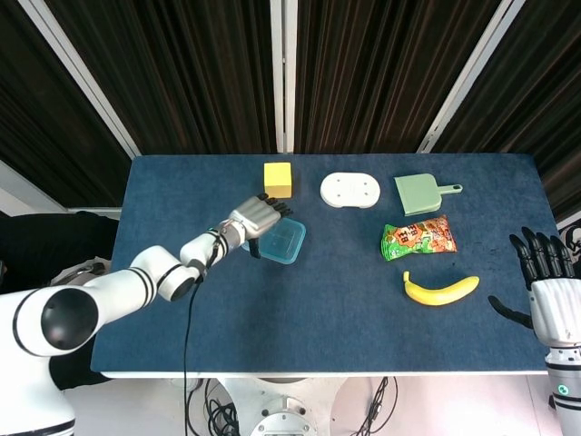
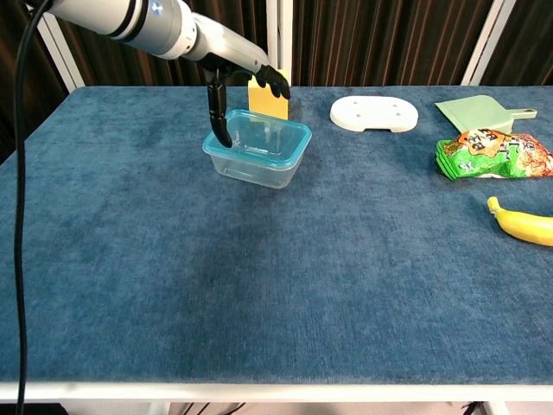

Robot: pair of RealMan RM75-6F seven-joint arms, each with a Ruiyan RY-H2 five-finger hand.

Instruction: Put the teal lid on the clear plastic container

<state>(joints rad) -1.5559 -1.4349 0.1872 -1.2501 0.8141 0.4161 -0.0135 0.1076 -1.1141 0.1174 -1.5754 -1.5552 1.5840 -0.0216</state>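
One teal rectangular lid [image 2: 259, 135] already sits on the clear plastic container [image 2: 257, 164], which stands on the blue cloth-covered table [image 2: 276, 285] left of centre, with the yellow foam cube [image 2: 269, 98] just beyond it at 12 o'clock. The left hand [image 2: 244, 79] hovers above the lid's far-left corner with its fingers spread and holding nothing; one dark finger [image 2: 219, 112] points down at the lid's left edge (whether it actually touches cannot be told). The right hand [image 1: 543, 272] waits at the table's 3 o'clock edge, fingers apart and empty, well apart from the yellow banana [image 1: 441, 290].

Judging by how things lie, the placing step looks finished, and what remains is confirming the seat. The next move probably calls for a light press at the lid's rim if any corner sits proud, then lifting the left hand straight up so nothing drags the container sideways.
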